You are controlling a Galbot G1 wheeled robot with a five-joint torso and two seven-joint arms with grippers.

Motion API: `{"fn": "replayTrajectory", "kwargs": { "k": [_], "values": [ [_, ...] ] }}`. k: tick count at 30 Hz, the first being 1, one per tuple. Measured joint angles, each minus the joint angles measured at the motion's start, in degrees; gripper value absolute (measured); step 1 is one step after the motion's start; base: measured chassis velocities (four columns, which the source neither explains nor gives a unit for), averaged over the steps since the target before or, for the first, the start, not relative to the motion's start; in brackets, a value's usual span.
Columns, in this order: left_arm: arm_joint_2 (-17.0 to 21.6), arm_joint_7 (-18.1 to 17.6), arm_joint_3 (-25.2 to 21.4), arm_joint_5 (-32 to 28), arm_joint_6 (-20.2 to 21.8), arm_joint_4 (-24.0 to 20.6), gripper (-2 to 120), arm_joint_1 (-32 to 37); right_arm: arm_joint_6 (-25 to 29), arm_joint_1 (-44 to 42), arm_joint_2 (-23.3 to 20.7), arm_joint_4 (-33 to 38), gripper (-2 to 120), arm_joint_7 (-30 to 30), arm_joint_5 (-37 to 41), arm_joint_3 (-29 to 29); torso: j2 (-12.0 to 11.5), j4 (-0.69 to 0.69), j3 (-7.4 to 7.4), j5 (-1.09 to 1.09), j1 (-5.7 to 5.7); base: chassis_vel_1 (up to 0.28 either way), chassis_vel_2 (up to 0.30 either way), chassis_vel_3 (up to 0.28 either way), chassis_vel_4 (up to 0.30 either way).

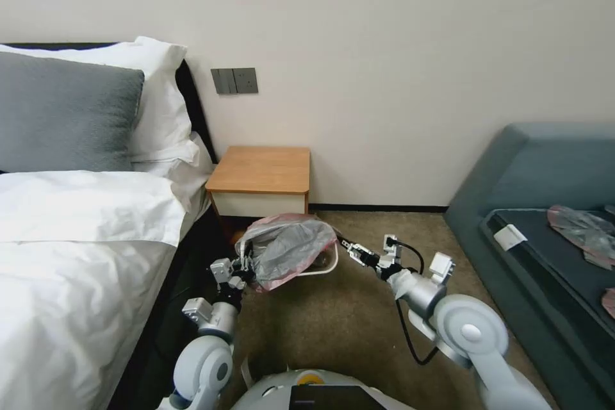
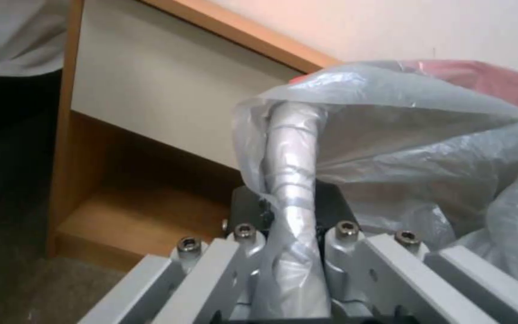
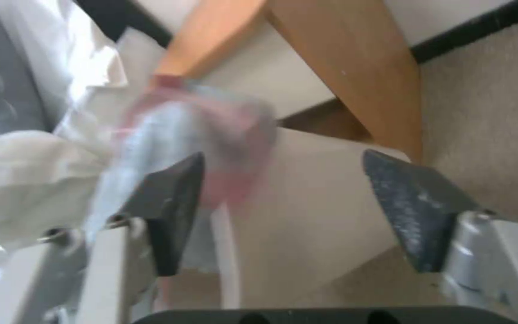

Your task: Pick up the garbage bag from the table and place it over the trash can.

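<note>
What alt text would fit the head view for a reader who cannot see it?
The left gripper holds one edge of the garbage bag, which is draped over the trash can on the carpet in front of the table. The right gripper hangs open at the bag's other side. A bed is at left, a sofa at right.

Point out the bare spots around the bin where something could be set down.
The table top is bare. Carpet is open between the trash can and the sofa. Crowded: the garbage bag covers the can, held by the left hand; the open right hand hovers beside it.
</note>
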Motion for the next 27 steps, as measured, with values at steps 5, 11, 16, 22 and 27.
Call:
{"fn": "replayTrajectory", "kwargs": {
  "k": [5,11,16,22,27],
  "values": [
    [-0.05,-1.22,-0.1,0.06,0.05,0.69,5,-0.19,1.01,-2.58,1.36,4.85,93,2.35,0.9,0.26,0.0,0.02,0.0,0.01,0.0,0.0,0.0,0.0,0.0],
    [0.0,-2.14,-0.13,0.14,0.33,0.11,5,-0.06,1.13,-4.29,2.5,6.33,100,4.79,3.21,-0.62,0.0,0.01,0.0,0.01,0.0,0.0,0.0,0.0,0.0],
    [-0.08,-2.4,-0.01,0.82,0.36,-0.88,5,0.18,1.12,-3.42,2.63,6.33,100,7.51,6.83,-2.71,0.0,0.02,0.0,0.01,0.0,0.0,0.0,0.0,0.0],
    [-0.2,-2.48,0.11,2.89,0.25,-1.89,5,0.56,1.26,-2.97,2.87,6.26,100,8.97,7.29,-5.19,0.0,0.01,0.0,0.01,0.0,0.0,0.0,0.0,0.0],
    [-0.29,-2.48,0.14,3.87,0.18,-2.66,5,0.85,1.96,-1.94,3.34,6.19,100,9.75,7.55,-7.66,0.0,0.02,0.0,0.01,0.0,0.0,0.0,0.0,0.0]
  ]
}}
